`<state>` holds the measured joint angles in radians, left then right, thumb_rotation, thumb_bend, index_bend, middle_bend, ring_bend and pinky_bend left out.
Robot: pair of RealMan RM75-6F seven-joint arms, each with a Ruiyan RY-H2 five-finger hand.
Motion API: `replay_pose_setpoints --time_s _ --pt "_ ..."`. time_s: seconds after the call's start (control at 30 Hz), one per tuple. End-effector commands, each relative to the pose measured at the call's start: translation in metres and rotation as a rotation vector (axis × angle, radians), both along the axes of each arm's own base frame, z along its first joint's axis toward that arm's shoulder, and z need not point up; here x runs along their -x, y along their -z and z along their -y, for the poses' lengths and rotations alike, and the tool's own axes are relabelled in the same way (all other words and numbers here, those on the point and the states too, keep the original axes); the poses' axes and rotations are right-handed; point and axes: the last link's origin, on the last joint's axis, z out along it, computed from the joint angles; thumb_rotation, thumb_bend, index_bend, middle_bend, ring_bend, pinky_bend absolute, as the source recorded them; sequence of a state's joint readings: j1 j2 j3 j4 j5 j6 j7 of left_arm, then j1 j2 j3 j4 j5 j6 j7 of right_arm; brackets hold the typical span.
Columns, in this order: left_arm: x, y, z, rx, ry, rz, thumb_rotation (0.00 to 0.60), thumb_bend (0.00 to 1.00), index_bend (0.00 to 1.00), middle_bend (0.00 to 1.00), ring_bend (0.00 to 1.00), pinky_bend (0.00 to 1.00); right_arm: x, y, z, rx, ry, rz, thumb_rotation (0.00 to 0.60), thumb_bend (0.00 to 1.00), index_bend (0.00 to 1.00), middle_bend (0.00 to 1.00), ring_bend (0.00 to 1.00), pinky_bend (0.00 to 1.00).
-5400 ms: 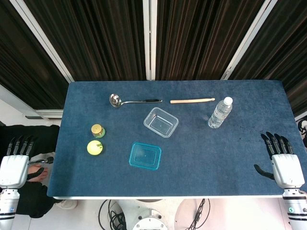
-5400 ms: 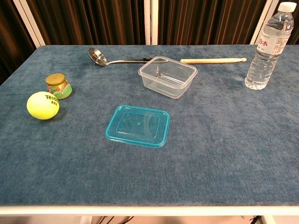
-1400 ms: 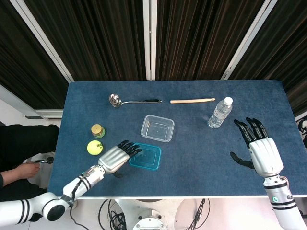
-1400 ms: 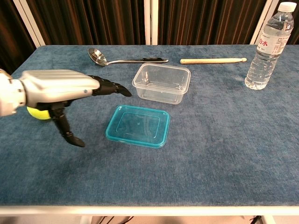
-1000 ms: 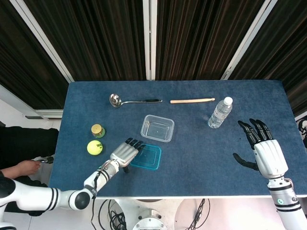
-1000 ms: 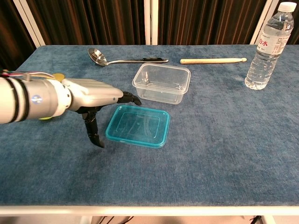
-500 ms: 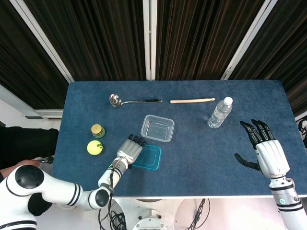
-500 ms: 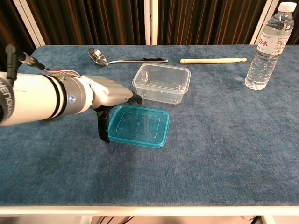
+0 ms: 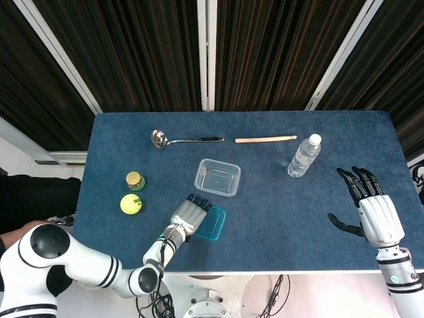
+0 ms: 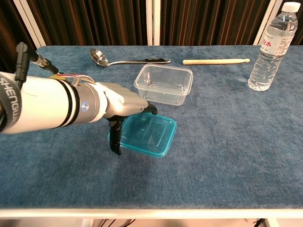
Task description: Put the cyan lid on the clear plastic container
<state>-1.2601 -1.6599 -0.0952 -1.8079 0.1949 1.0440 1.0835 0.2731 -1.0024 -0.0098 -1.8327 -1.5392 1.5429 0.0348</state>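
Your left hand is open over the cyan lid's left edge — fingers laid across the top, thumb hooked down along the near-left side — and that edge looks slightly lifted, though from the chest view you cannot be sure it is off the cloth. In the head view your left hand covers the lid's left part, leaving the right part of the cyan lid showing. The lid's long axis runs roughly left to right across the table, turned a little so its right end sits nearer to you. Just beyond it, apart from it, stands the clear plastic container, open side up and with nothing in it, its long axis also running left to right. Your right hand hangs near the table's right edge with fingers spread apart, holding nothing. Along the far side lie a metal ladle and a wooden stick, end to end but not touching, with a water bottle upright to the right. A tennis ball and a small jar sit together on the left. Everything rests on the blue cloth-covered table — dark ribbed panels with pale frames stand behind it.
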Motion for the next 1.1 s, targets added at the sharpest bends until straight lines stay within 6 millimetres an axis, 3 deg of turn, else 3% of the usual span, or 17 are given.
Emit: replay_pose_setpoints --time_s 0.03,0.43,0.57,0.7,0.83,0.93,1.1 --pt "-0.002 0.002 0.003 0.005 0.016 0.000 0.600 0.00 0.05 0.00 0.00 0.00 0.001 0.000 0.000 -0.004 0.003 0.002 0.600 0.13 0.00 0.14 0.06 0.08" --pt "-0.002 0.012 -0.009 -0.053 0.021 -0.041 0.600 0.00 0.05 0.00 0.00 0.00 0.004 0.000 -0.002 -0.006 0.013 0.006 0.600 0.13 0.00 0.14 0.06 0.08" --pt "-0.002 0.015 -0.009 -0.059 0.021 -0.050 0.600 0.00 0.10 0.01 0.00 0.01 0.005 0.000 -0.002 -0.009 0.018 0.007 0.600 0.12 0.00 0.14 0.06 0.08" --pt "-0.002 0.016 -0.010 -0.072 0.034 -0.050 0.600 0.00 0.23 0.13 0.02 0.03 0.005 0.000 -0.002 -0.009 0.020 0.012 0.600 0.12 0.00 0.14 0.06 0.08" --pt "-0.003 0.012 -0.008 -0.088 0.055 -0.024 0.600 0.03 0.33 0.26 0.12 0.09 0.006 0.000 -0.003 -0.006 0.021 0.014 0.600 0.12 0.00 0.14 0.06 0.08" --pt "-0.001 0.005 -0.004 -0.088 0.066 -0.008 0.600 0.05 0.36 0.32 0.18 0.11 0.005 0.000 -0.004 -0.007 0.020 0.015 0.600 0.12 0.00 0.14 0.06 0.08" --pt "0.008 -0.017 0.001 -0.102 0.038 0.036 0.600 0.06 0.37 0.32 0.18 0.13 0.004 0.000 -0.004 -0.008 0.016 0.019 0.600 0.12 0.00 0.14 0.06 0.08"
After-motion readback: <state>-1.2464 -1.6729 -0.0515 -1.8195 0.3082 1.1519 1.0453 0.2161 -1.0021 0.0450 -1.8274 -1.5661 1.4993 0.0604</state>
